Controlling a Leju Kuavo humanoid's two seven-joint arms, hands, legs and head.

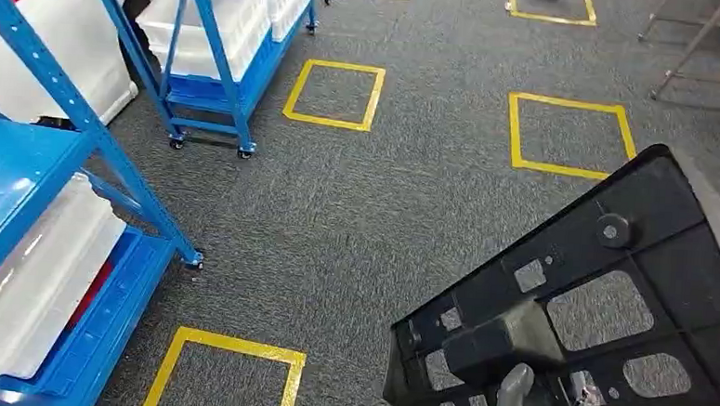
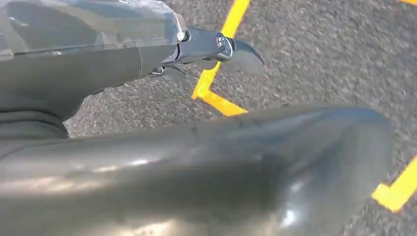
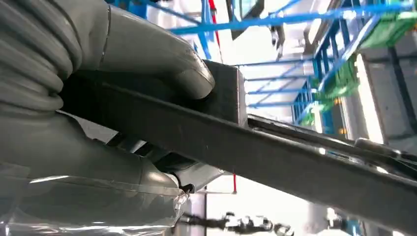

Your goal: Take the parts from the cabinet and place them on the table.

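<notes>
A flat black plastic part point(image 1: 612, 291) with several cut-outs and a round knob fills the lower right of the head view, tilted above the carpet. My right hand point(image 1: 512, 395) grips it at its near edge. In the right wrist view the grey thumb point(image 3: 162, 64) presses on a black block of the part point(image 3: 275, 147), with the other fingers underneath. My left hand point(image 2: 196, 49) hangs over the floor, its fingers stretched out with nothing in them.
A blue shelf cabinet point(image 1: 55, 85) with white bins point(image 1: 45, 280) stands at the left. A second blue wheeled rack point(image 1: 215, 65) stands behind it. Yellow taped squares point(image 1: 334, 95) mark the grey carpet. Metal frame legs point(image 1: 690, 53) stand at the far right.
</notes>
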